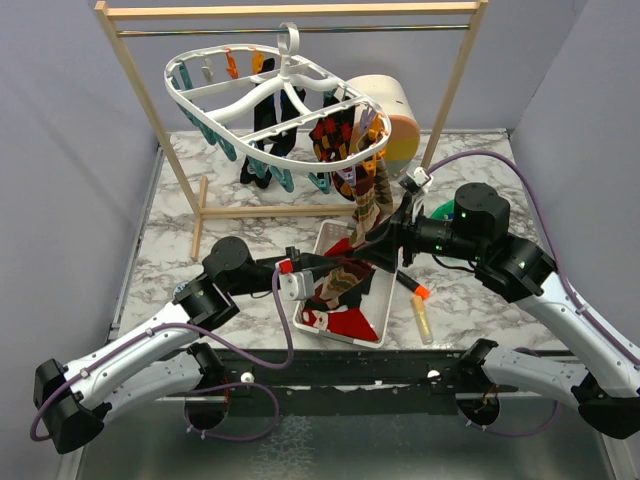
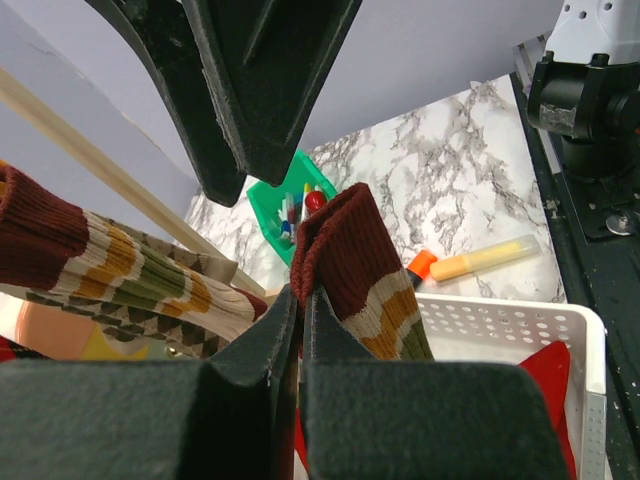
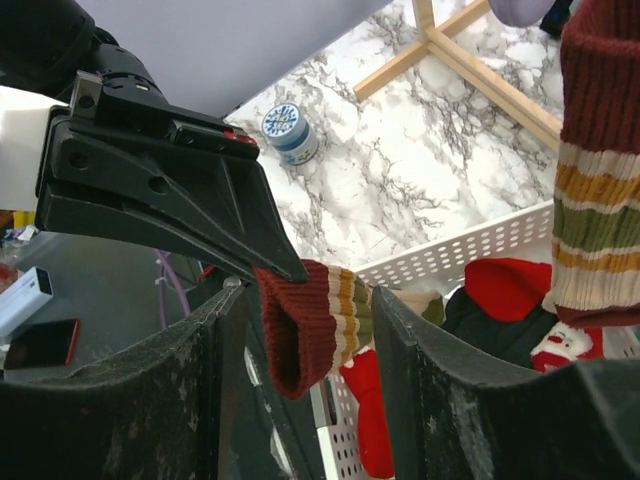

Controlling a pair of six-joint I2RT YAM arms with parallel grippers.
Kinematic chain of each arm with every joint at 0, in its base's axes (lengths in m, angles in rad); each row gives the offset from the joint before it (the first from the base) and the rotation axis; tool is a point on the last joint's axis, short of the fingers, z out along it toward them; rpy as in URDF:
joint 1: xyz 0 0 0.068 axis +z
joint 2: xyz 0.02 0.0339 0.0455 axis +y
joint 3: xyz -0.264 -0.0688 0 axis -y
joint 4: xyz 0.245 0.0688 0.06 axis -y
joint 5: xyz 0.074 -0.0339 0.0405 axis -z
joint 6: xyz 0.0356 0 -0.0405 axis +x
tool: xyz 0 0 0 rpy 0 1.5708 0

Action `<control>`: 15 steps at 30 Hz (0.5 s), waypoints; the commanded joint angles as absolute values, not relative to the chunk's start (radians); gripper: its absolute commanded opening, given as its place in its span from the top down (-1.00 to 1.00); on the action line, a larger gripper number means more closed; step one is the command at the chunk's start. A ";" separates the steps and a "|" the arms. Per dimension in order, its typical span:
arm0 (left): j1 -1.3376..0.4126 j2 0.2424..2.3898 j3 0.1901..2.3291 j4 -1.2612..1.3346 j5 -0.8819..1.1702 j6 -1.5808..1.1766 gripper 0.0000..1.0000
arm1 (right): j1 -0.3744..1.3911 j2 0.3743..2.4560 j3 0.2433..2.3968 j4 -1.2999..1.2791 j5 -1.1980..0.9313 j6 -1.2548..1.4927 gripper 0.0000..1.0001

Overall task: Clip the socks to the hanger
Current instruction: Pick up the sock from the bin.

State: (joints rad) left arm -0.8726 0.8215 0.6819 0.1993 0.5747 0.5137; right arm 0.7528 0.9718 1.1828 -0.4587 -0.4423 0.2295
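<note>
The white hanger (image 1: 215,88) hangs from the rod of the wooden rack, with black socks (image 1: 268,128) and argyle socks (image 1: 338,140) clipped to it. My left gripper (image 2: 298,292) is shut on the maroon cuff of a striped sock (image 2: 352,250) above the basket. In the top view this left gripper (image 1: 333,268) points right toward my right gripper (image 1: 380,240). In the right wrist view my right gripper (image 3: 310,295) stands open, with the striped sock's cuff (image 3: 305,325) between its fingers. A matching striped sock (image 3: 600,180) hangs at the right edge.
A white perforated basket (image 1: 378,322) holds red and black socks. A green bin (image 1: 441,211) of pens, an orange-capped marker (image 1: 414,286) and a yellow tube (image 1: 422,320) lie to its right. The wooden rack (image 1: 138,85) and a cream cylinder (image 1: 392,105) stand behind. A small tin (image 3: 288,130) sits on the marble.
</note>
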 commanded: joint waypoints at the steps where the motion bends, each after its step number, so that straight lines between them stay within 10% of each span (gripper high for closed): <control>1: -0.877 0.806 0.681 0.213 0.604 0.535 1.00 | 0.758 0.974 1.177 -0.502 -0.462 0.253 -0.10; 15: -0.877 0.798 0.685 0.237 0.588 0.523 1.00 | 0.759 0.998 1.163 -0.538 -0.447 0.248 0.07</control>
State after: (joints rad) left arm -0.8726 0.8154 0.6819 0.2047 0.5758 0.5198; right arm 0.7528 0.9905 1.1748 -0.5037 -0.4419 0.2440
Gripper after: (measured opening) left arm 0.014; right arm 0.478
